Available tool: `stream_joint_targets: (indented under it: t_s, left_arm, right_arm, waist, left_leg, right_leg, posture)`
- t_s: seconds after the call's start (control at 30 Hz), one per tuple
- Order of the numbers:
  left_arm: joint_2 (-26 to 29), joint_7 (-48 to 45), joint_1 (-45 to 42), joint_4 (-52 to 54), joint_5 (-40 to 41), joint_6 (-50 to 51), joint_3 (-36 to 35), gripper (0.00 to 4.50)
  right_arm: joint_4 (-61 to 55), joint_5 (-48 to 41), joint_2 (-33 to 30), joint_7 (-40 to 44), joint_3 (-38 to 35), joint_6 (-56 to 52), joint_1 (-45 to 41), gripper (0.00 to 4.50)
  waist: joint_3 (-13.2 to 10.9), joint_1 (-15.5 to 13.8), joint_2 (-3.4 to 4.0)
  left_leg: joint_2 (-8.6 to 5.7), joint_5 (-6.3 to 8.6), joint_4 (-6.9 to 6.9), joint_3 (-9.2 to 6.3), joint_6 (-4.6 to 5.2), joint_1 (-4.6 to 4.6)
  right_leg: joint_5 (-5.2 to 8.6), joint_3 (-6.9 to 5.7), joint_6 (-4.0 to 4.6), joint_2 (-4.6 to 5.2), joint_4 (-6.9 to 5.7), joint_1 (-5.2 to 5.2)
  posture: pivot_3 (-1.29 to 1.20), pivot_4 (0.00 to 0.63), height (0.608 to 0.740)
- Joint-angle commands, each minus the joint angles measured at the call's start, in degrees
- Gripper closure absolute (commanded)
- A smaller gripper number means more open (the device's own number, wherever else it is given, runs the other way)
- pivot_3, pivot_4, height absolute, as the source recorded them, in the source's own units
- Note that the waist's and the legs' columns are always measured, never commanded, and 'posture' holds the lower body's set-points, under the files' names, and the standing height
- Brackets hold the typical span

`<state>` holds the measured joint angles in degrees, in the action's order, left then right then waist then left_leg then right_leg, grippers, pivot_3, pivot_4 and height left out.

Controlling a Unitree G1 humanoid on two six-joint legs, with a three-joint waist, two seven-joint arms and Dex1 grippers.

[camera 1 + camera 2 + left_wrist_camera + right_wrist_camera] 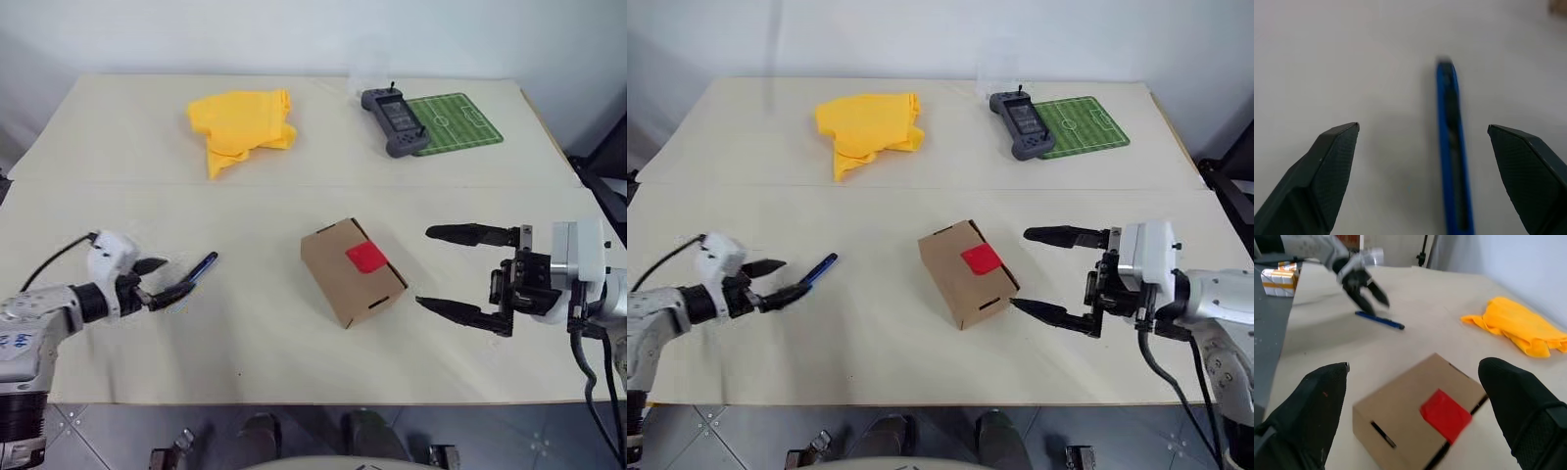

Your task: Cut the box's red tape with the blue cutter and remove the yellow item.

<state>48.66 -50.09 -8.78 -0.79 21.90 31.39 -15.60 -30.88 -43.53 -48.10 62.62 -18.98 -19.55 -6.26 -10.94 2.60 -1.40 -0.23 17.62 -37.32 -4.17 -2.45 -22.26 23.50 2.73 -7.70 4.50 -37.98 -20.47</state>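
Nearest the front edge of the desk [118, 372], the left gripper [159, 280] sits low by the left end with its black fingers spread wide and nothing gripped between them; the blue cutter [201, 266] lies flat on the desk top with its near end running in between the two open fingers, and in the left wrist view the cutter [1452, 156] is blurred, so whether a finger touches it cannot be told. At the right end, the right gripper [1038, 272] points sideways toward the middle, its jaws as far apart as they go and empty, one fingertip [1024, 306] just beside the near right corner of the box [338, 276] without clearly touching it. The box stands closed in the middle of the desk, turned at an angle to the front edge, with the red tape [368, 257] across its top right edge and a dark slot in its near side wall; whatever is inside is hidden. Bare desk separates cutter and box. Well beyond, toward the far edge, a crumpled yellow cloth [240, 125] lies left of centre, and near the far right corner a grey handheld controller [394, 119] rests against a green mat printed as a football pitch [460, 119], its details too small to make out
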Motion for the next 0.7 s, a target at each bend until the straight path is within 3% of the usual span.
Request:
stream_joint_targets:
  t_s: [0.03,0.3,0.43,0.7]
  left_arm:
    - [1.4,-0.5,1.6,0.8,-0.8,0.9,0.6,0.03]
    - [0.5,1.6,4.7,0.1,-2.7,-0.1,2.5,0.03]
    - [0.3,1.3,4.6,-1.4,-2.5,-0.2,3.1,0.88]
    - [0.3,-0.5,4.4,-2.7,-2.9,-1.6,4.6,3.20]
  right_arm:
    - [-3.2,-1.7,0.1,-1.9,-2.4,-0.6,1.9,0.00]
    - [-4.9,-2.3,0.1,-4.4,-3.3,-0.7,4.6,0.00]
    - [-5.0,-2.5,-0.1,-5.0,-3.0,-0.8,4.6,0.00]
    - [-5.5,-3.3,-0.5,-6.0,-2.7,-1.6,3.7,0.00]
  waist:
    - [0.0,-0.2,0.01]
    - [0.1,-0.9,0.19]
    - [0.2,-0.9,0.41]
    - [0.4,-1.0,0.66]
  left_leg:
    - [0.00,0.00,-0.01,0.01,0.00,0.01]
    - [0.04,-0.07,-0.02,0.04,-0.07,0.13]
    - [0.04,-0.07,0.02,0.07,-0.07,0.16]
    - [0.01,-0.06,0.02,0.08,-0.05,0.16]
  right_leg:
    - [0.00,0.02,0.00,0.02,0.00,0.01]
    - [0.00,0.09,0.00,0.03,-0.04,0.07]
    - [0.00,0.12,0.00,0.01,-0.03,0.07]
    - [0.00,0.12,0.00,0.01,-0.03,0.09]
  posture:
    - [0.00,0.150,0.740]
    - [0.00,0.150,0.740]
    - [0.00,0.150,0.740]
    - [0.00,0.150,0.740]
